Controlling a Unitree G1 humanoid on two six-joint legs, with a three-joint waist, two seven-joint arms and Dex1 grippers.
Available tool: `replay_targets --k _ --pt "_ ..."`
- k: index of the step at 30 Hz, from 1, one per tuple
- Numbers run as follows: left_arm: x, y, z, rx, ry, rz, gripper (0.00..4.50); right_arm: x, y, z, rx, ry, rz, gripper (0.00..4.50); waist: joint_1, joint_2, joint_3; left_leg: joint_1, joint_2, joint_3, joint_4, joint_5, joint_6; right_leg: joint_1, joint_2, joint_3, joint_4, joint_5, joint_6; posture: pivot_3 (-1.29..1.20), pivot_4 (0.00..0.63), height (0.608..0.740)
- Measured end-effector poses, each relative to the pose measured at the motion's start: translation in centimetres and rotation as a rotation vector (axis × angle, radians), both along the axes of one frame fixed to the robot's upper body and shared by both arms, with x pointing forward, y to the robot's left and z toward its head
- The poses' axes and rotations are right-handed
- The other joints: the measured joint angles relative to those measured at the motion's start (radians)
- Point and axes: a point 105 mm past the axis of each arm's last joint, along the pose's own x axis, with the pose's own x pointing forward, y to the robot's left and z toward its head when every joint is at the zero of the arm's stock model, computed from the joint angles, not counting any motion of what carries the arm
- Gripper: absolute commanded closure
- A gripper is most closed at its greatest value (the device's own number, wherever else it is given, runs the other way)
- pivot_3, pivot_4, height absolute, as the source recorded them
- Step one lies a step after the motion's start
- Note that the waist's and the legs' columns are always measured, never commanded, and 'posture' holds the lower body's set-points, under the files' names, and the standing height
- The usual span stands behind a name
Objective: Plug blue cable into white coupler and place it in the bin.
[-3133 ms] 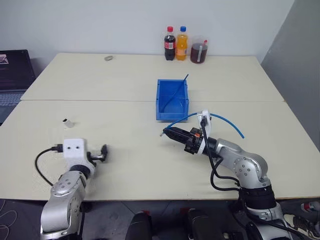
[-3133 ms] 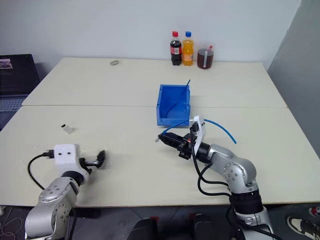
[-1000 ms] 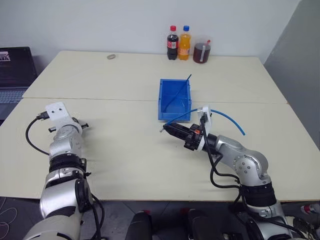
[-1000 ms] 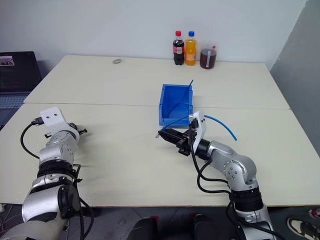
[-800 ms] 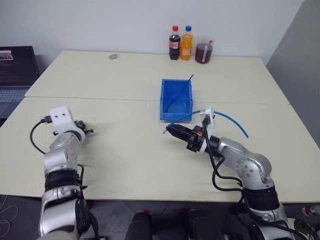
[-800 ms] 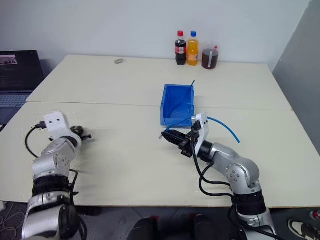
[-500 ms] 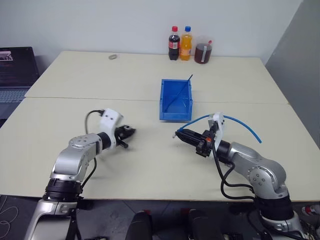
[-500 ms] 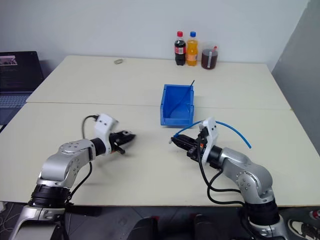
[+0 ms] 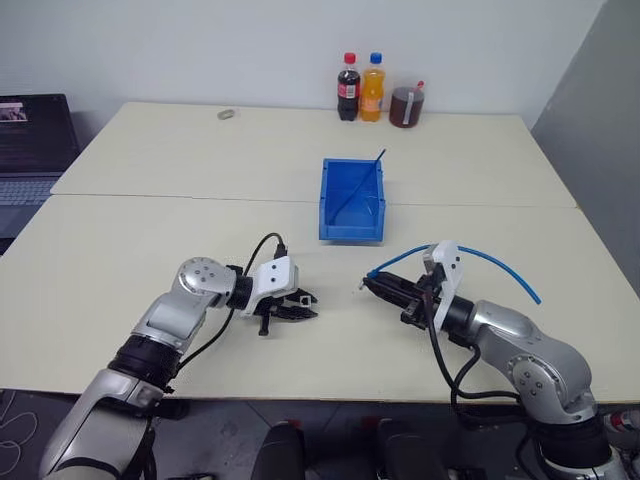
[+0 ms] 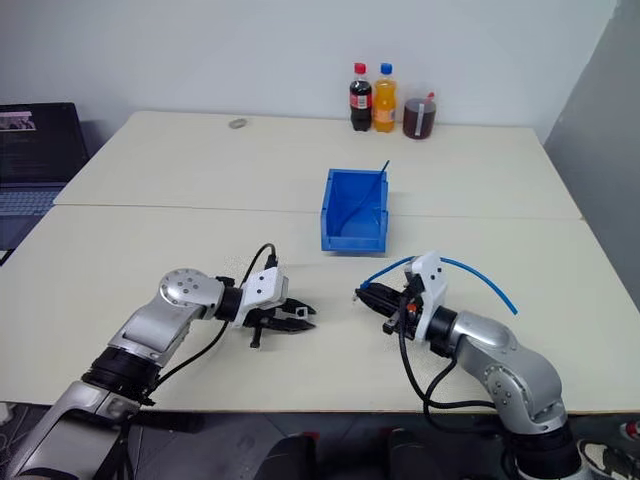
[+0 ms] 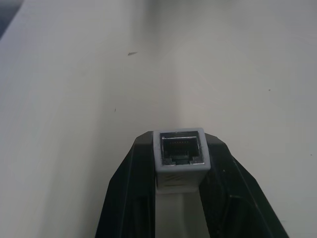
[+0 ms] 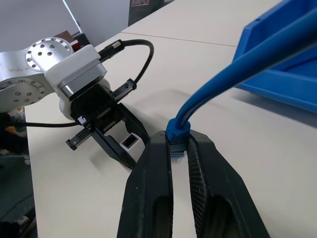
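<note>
left hand [image 9: 300,307] clamps the white coupler [image 11: 179,152], socket facing outward; right hand [image 12: 179,148] pinches the blue cable [image 12: 233,74] at its plug, just apart. cable limp, light; coupler rigid. bin [image 9: 352,205] beyond both.

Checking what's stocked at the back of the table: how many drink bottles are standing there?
2, side by side at the table's far edge by the wall: a cola bottle with a red cap, then an orange soda bottle with a blue cap. The jug of dark drink beside them is not a bottle.
</note>
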Motion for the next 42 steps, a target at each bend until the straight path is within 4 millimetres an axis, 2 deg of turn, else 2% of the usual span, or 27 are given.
replay_targets --k 8,12,14,18,25,42 --pt "0.1 -0.2 -0.3 -0.012 0.025 -0.024 3.67 0.0 4.6 0.7 -0.069 -0.126 0.193 4.35 0.002 0.001 -0.001 0.000 0.000 0.000 0.001 0.000 0.000 0.000 0.000 0.000 0.001 0.000 0.000 0.00 0.150 0.740" --pt "0.0 -0.2 -0.2 -0.013 0.032 -0.032 3.67 0.3 6.8 -0.5 -0.141 -0.163 0.297 4.35 0.002 0.001 -0.001 0.000 0.000 0.000 0.001 0.000 0.000 0.000 0.000 0.000 0.001 0.000 0.000 0.00 0.150 0.740" --pt "0.0 -0.2 -0.2 -0.015 0.036 -0.036 3.67 0.4 7.3 -1.2 -0.164 -0.163 0.322 4.35 0.003 0.001 -0.001 0.000 0.000 0.000 0.001 0.000 0.000 0.000 0.000 0.000 0.001 0.000 0.000 0.00 0.150 0.740" --pt "-0.1 -0.3 -0.2 -0.007 0.042 -0.049 3.67 1.0 7.9 -2.3 -0.225 -0.183 0.363 4.35 0.001 0.001 -0.001 0.000 0.000 0.000 0.001 0.000 0.000 0.000 0.000 0.000 0.001 0.000 0.000 0.00 0.150 0.740" --pt "-0.2 -0.2 -0.2 0.000 0.047 -0.064 3.67 2.0 8.3 -2.6 -0.256 -0.217 0.369 4.35 0.000 0.001 -0.001 0.000 0.000 0.000 0.001 0.000 0.000 0.000 0.000 0.000 0.001 0.000 0.000 0.00 0.150 0.740" --pt "-0.2 -0.2 -0.3 0.006 0.038 -0.068 3.67 2.1 7.8 -2.8 -0.333 -0.297 0.429 4.35 -0.001 0.001 -0.001 0.002 0.000 0.000 0.001 0.000 0.000 0.000 0.000 0.000 0.002 0.000 0.000 0.00 0.150 0.740"
